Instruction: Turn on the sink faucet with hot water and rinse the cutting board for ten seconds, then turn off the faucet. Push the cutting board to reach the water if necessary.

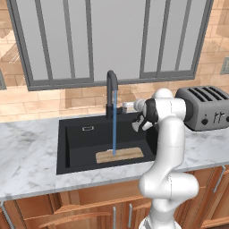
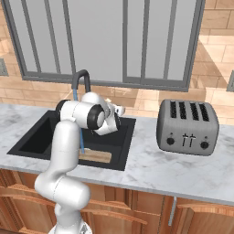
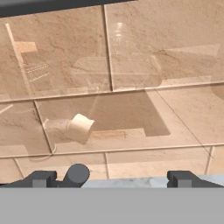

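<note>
The sink, a wide matte-black basin, holds the light-tan cutting board flat on its floor, toward the front; the water falls as a thin blue stream from the black gooseneck faucet onto the board, so the rinse looks under way; the gripper sits by the faucet's base facing the wall tiles, fingers spread apart and empty; next it likely must close the lever.

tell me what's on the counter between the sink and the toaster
Nothing rests there: in the right base view, bare marble counter runs from the sink rim to the toaster. The arm's wrist hangs above the sink's right edge.
</note>
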